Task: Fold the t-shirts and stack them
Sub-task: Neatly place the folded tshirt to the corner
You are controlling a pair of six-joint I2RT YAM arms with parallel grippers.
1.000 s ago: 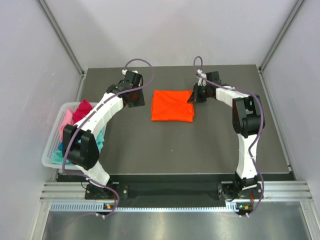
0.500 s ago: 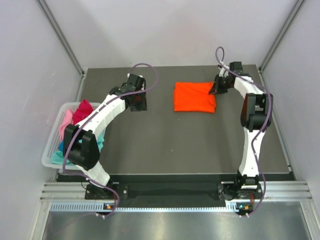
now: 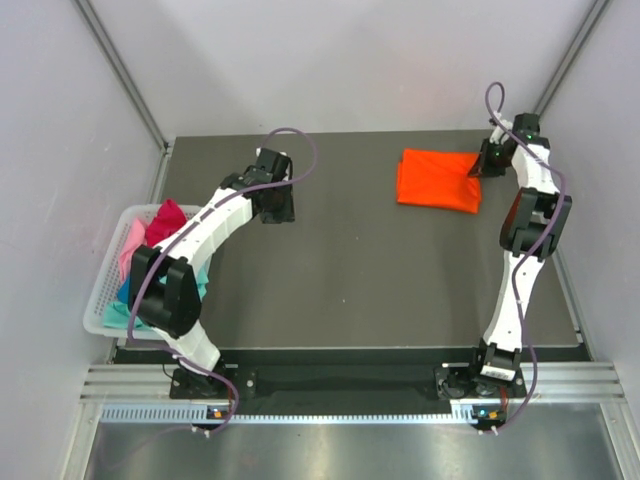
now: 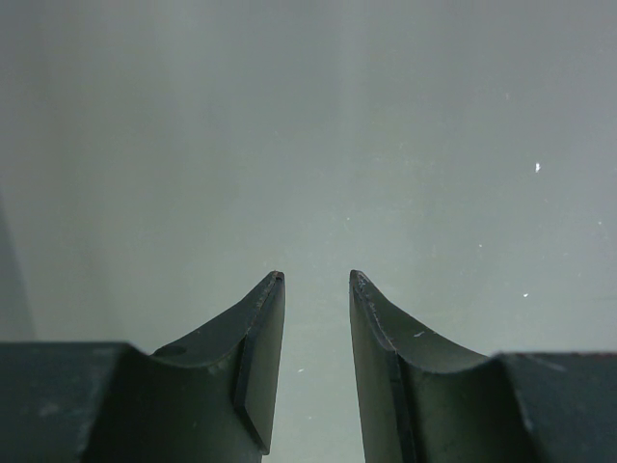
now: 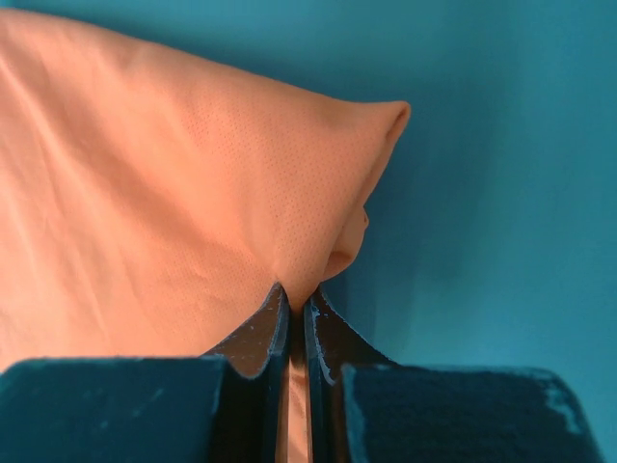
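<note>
A: Item one, the orange t-shirt (image 3: 436, 180). Where is it lying?

B: It is lying folded flat at the far right of the table (image 3: 350, 280). Its long axis is running left to right, slightly tilted. The right gripper (image 3: 484, 162) is sitting at its right-hand short edge, so the cloth is stretching away leftward from the jaws.

A: Grip?

B: The jaws are pressing almost together on a pinch of that edge. In the wrist view the orange fabric is bunching right between them.

A: Item two, the left gripper (image 3: 275, 205)?

B: It is standing partly open and holding nothing, over the table surface and well apart from the shirt, off to its left. The right arm is by far the nearer, so I judge the next move on this shirt is falling to it.

A: Remaining stock?

B: The magenta, pale pink and teal t-shirts (image 3: 165, 222) are waiting crumpled in the white basket (image 3: 98, 305) at the table's left edge.

A: Changes against a second ago?

B: The shirt was lying mid-table, between the two grippers. It is now sitting toward the far right corner, and the right gripper is gripping the same edge. The left gripper has hardly shifted.
</note>
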